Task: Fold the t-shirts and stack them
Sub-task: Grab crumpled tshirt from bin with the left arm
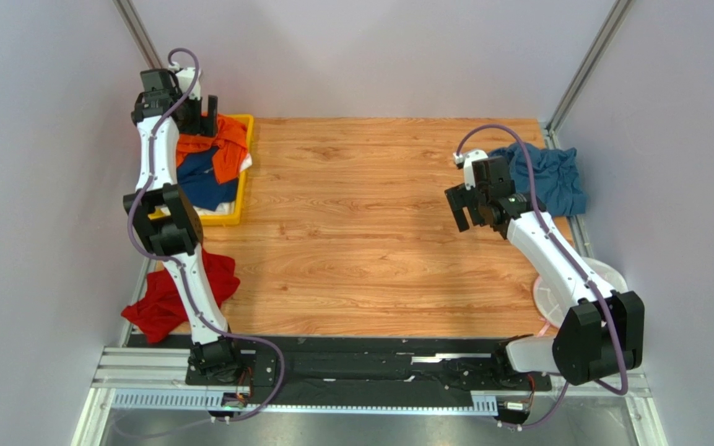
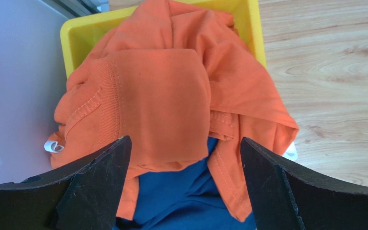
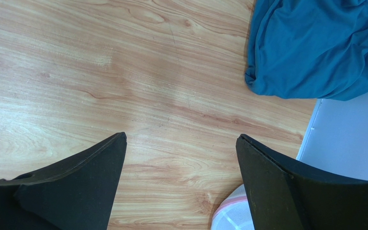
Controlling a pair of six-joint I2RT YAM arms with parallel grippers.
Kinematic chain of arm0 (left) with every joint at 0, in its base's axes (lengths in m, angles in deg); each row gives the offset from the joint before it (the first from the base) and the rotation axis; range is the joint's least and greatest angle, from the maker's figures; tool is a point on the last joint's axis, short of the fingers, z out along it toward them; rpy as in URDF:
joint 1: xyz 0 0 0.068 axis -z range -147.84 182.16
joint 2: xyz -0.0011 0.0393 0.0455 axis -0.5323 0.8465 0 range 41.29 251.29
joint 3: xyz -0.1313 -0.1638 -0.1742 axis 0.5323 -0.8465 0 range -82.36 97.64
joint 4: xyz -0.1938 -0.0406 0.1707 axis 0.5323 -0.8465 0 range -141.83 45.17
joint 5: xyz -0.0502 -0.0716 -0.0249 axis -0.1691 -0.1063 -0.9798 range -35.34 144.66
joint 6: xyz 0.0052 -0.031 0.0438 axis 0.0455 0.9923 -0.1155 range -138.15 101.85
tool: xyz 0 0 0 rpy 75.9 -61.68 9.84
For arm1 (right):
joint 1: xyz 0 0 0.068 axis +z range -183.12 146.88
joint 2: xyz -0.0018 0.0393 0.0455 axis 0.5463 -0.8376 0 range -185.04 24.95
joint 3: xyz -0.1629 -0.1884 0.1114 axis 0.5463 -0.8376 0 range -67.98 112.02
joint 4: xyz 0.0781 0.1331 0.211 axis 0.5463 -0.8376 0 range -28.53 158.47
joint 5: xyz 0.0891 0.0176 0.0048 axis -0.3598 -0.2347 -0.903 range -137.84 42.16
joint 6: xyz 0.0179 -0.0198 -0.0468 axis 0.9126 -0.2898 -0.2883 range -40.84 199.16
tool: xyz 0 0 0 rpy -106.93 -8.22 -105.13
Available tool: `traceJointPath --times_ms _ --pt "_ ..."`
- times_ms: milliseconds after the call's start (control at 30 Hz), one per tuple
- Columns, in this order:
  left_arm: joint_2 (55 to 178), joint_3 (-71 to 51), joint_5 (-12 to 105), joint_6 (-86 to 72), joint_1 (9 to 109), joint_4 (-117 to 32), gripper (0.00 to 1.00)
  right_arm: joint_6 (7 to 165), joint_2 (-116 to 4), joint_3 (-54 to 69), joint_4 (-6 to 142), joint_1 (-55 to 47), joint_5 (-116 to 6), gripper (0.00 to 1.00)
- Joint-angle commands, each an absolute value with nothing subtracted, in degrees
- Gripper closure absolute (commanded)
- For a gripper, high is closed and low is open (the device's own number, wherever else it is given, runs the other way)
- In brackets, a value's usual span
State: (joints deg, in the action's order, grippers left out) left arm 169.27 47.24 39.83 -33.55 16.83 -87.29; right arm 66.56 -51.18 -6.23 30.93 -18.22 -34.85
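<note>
Top view: left arm runs up the frame's left edge, elbow bent mid-left. Left tool (image 1: 200, 113) is over the yellow tray (image 1: 242, 212) upper left, which holds an orange t-shirt (image 1: 228, 139) & a navy t-shirt (image 1: 207, 181). Red t-shirt (image 1: 160, 307) bunched lower left. Right arm leans up from lower right, right tool (image 1: 465, 206) over bare desk (image 1: 360, 242). Steel-blue t-shirt (image 1: 545, 177) upper right.

Left wrist: tool fingers wide apart, nothing btwn, above the orange t-shirt.

Right wrist: tool fingers wide apart, empty, over wood. Steel-blue t-shirt top right, white disc (image 3: 231, 213) at bottom.
</note>
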Motion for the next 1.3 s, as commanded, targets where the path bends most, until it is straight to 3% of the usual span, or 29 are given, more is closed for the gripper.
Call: traceJointPath --times_ms 0,267,533,667,833,933,1267 --pt "170.22 51.23 40.95 -36.34 17.22 -89.30 0.09 65.18 -48.43 -8.04 34.10 -18.35 -34.39 0.10" --pt "173.47 51.76 43.49 -38.28 17.13 -88.95 0.14 65.36 -48.26 -9.36 34.28 -18.35 -35.36 0.12" --pt "177.69 52.90 45.17 -38.81 17.13 -88.69 0.32 65.45 -45.80 -9.89 32.43 -18.35 -35.01 0.12" --pt "177.00 52.38 44.47 -37.76 17.22 -88.86 0.51 65.27 -44.83 -10.76 31.99 -18.35 -34.84 0.12" --pt "173.57 50.45 42.63 -36.87 17.31 -89.13 0.67 66.06 -45.53 -11.38 31.91 -18.35 -36.24 0.12" --pt "170.84 50.00 41.22 -36.87 17.57 -91.57 0.99 66.41 -46.50 -11.29 32.08 -18.35 -37.12 0.13" --pt "153.27 40.08 29.27 -36.79 21.26 -96.86 1.00 66.94 -48.00 -9.89 30.32 -18.35 -38.35 0.15"
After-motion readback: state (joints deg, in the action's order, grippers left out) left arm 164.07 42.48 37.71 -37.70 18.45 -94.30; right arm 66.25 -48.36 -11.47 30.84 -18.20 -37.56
